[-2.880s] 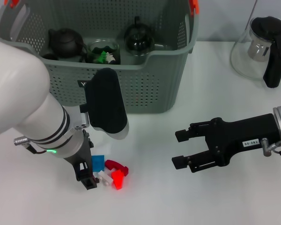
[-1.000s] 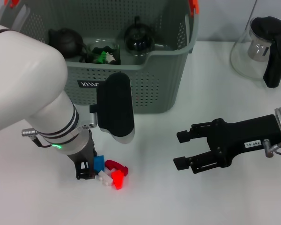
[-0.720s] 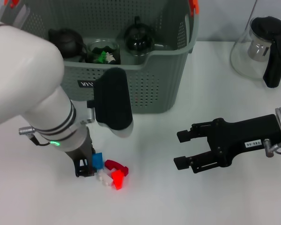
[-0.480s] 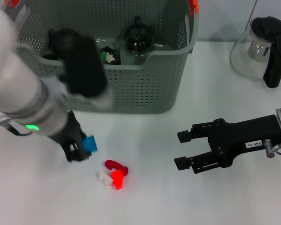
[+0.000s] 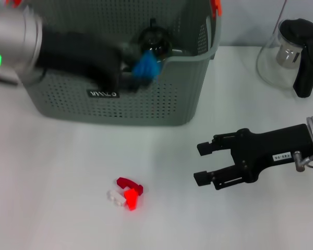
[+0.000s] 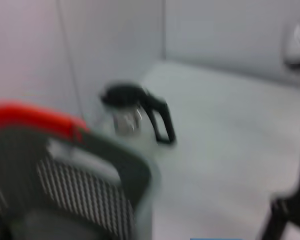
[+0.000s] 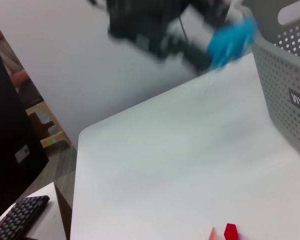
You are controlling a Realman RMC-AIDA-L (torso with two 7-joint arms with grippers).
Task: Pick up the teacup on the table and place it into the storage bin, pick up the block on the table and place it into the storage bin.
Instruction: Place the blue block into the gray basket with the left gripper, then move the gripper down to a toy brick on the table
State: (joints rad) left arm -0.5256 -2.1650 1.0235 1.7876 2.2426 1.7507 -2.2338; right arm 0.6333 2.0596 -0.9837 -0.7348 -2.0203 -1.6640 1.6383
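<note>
Left end effector [image 5: 138, 73] is raised over the front rim of the storage bin [image 5: 161, 99], closed on the blue block [image 5: 145, 64]; the block sits above the rim, at 12 o'clock from the red and white blocks [image 5: 125, 194] lying on the tabletop [image 5: 52, 182]. Right end effector [image 5: 201, 164] hovers at 3 o'clock from those blocks, fingers spread, holding nothing. A glass kettle [image 5: 295, 52] stands at 3 o'clock from the bin.

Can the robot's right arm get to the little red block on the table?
Probably yes. The right tool hangs open well above the table, and the red block lies in the open with bare table between them. The left tool is away at the storage bin.
</note>
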